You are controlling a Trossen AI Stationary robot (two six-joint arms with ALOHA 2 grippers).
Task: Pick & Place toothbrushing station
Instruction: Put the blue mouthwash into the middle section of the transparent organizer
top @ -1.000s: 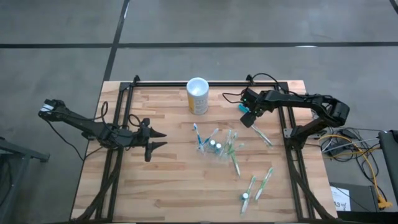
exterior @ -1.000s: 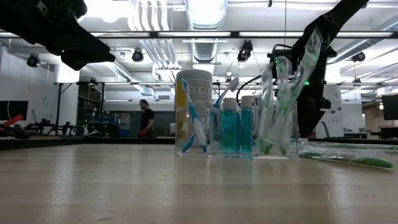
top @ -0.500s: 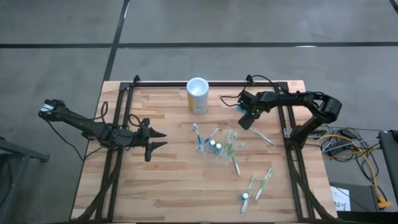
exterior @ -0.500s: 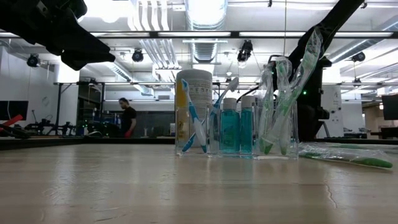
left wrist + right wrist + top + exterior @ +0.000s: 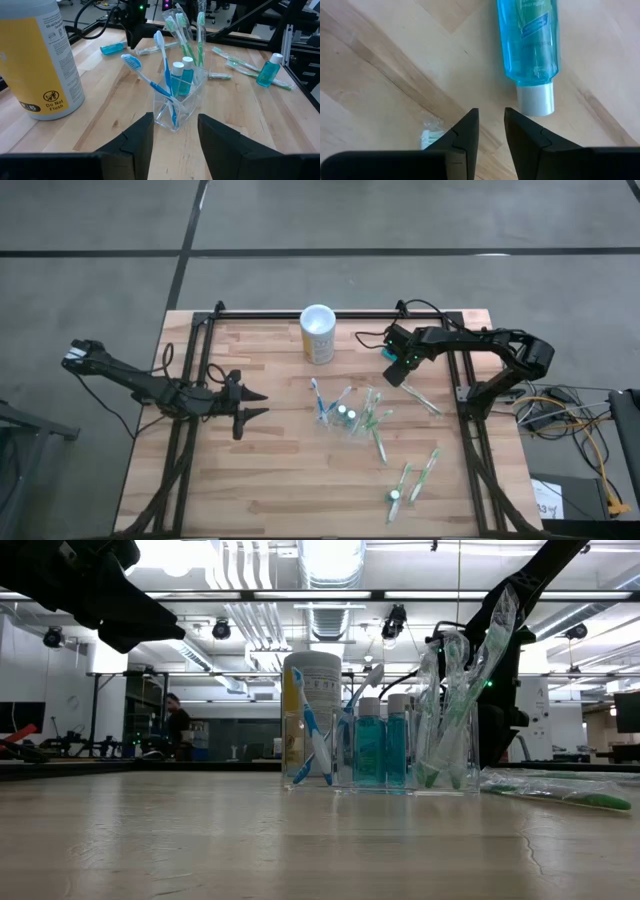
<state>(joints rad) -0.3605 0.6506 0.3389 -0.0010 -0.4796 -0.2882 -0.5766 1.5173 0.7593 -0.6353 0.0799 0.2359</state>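
- Spanning the scene, a pale planked wooden table (image 5: 270, 470) is seen.
- A yellow cylindrical canister (image 5: 37, 60), labelled "Do Not Flush", stands near.
- The clear toothbrushing station (image 5: 180, 102), mid-table, holds brushes and bottles.
- A blue bottle (image 5: 530, 45) lies below the right gripper (image 5: 490, 131), jaws narrow, empty.
- The left gripper (image 5: 172, 131) is held apart, empty.

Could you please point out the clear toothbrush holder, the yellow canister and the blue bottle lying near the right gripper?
clear holder (image 5: 181, 107): left wrist view, front wall.
yellow canister (image 5: 37, 65): left wrist view, label side.
blue bottle (image 5: 530, 42): right wrist view, body.

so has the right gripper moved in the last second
Yes. In the high view the right gripper has lowered slightly toward the table and hangs above the small blue bottle lying there.
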